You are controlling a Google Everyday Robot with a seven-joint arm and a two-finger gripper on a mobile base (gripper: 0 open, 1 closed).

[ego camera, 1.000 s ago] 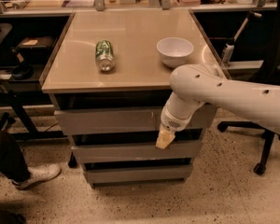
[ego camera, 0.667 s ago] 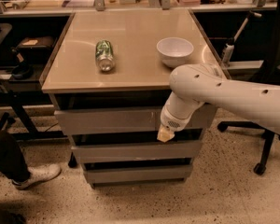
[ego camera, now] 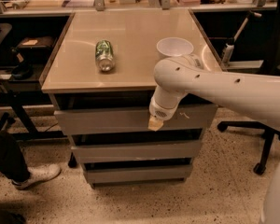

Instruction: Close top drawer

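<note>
Stretching along the bottom edge, speckled floor [ego camera: 177, 204]. At lower left, a pale shoe [ego camera: 37, 174] and a dark trouser leg [ego camera: 4, 157], belonging to someone standing beside the cabinet.

Coming in from the right edge, a thick white arm [ego camera: 233, 90], bent downward at a rounded joint in front of the cabinet. Ends in the gripper [ego camera: 155, 123], a tan tip pointing down and set against the front of the top drawer [ego camera: 102, 120], a little right of centre. The gripper is together.

Top drawer: uppermost and widest of three grey fronts, directly under the table top [ego camera: 130, 36], with a dark gap showing above its upper edge. Looks to stand slightly forward of the two fronts below. Small white scuff marks [ego camera: 184, 115] on its face, just right of the gripper. Beneath it, the middle drawer [ego camera: 130, 151] and the bottom drawer [ego camera: 130, 174], both narrower, each with a dark slit above.

On the beige table top, a green can [ego camera: 104, 55] lying on its side left of centre, one end turned toward the camera. Right of centre, a white bowl [ego camera: 175, 45] standing upright, its near rim hidden behind the arm's joint, well apart from the can.

Right of the cabinet, a black wheeled chair base [ego camera: 266, 139] on the floor. Left of it, a dark desk [ego camera: 28, 45] with things on it too dim to name. Farthest back, a counter [ego camera: 130, 3] with metal posts and small clutter, too small to make out.
</note>
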